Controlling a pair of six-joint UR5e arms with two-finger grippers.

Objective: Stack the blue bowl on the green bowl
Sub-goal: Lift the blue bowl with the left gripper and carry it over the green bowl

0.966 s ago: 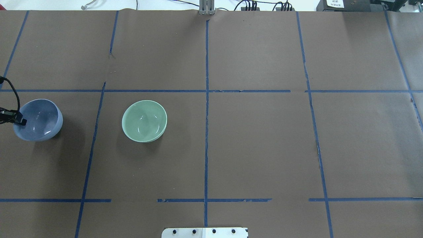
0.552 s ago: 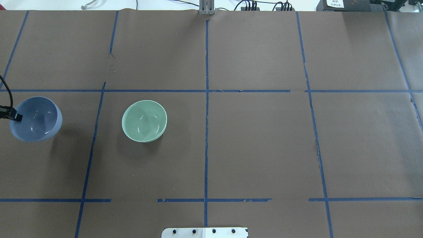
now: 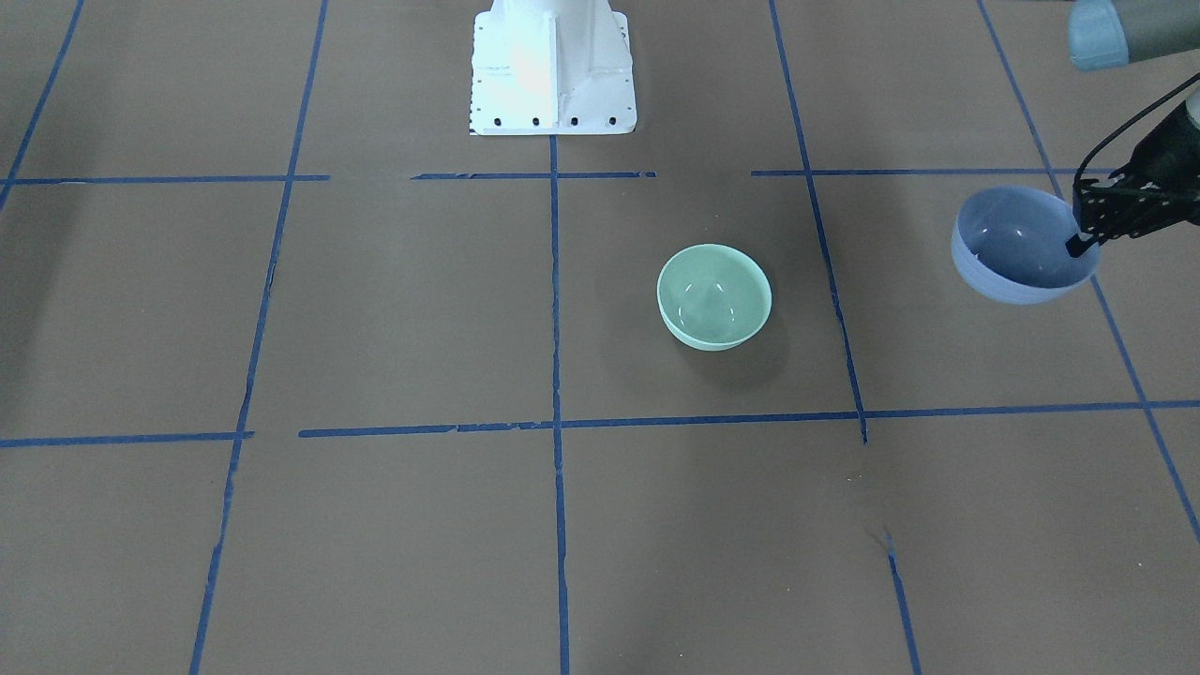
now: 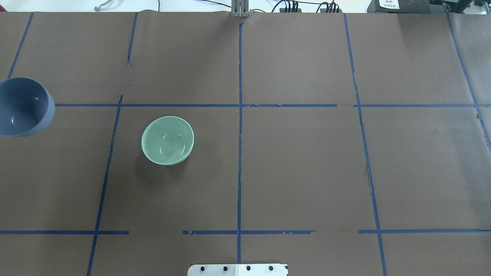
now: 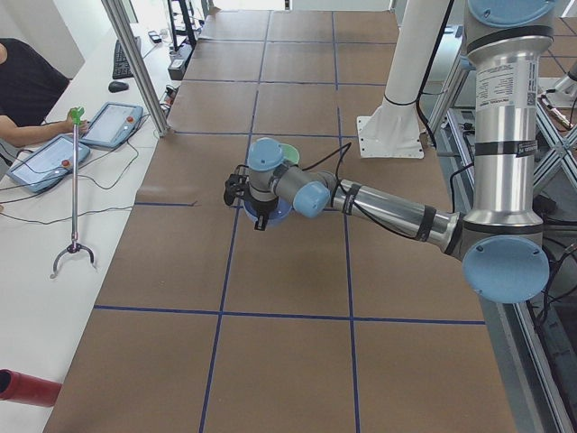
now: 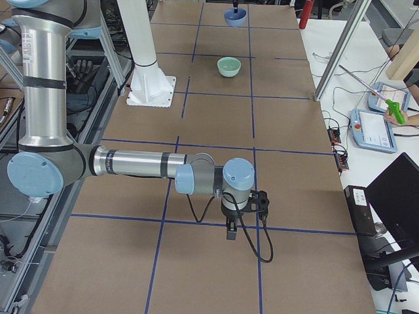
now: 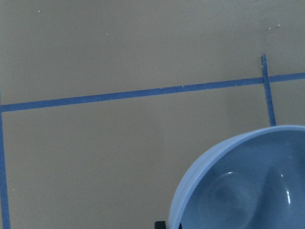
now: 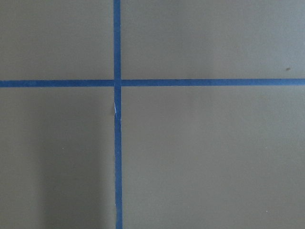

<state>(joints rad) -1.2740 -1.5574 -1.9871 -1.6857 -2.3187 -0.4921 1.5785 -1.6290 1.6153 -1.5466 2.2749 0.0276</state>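
One green bowl (image 3: 714, 295) sits on the brown, blue-taped worktop (image 3: 375, 309). One blue bowl (image 3: 1017, 248), well apart from it, hangs pinched by the left hand (image 3: 1083, 246). Whether the right hand (image 6: 230, 229) is wide or narrow, I cannot tell.

The left arm (image 5: 388, 207) and right arm (image 6: 134, 163) were silver tubes with pale blue joint caps; one segment bore a printed label (image 5: 494, 86). The white base (image 3: 551, 66) had dark screws (image 3: 553, 121); the left gripper (image 3: 1083, 246) and cable (image 3: 1116, 134) were black.

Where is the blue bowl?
In the overhead view, the blue bowl is at the far left edge, gripped by its rim in the left pincer, left of the green bowl.
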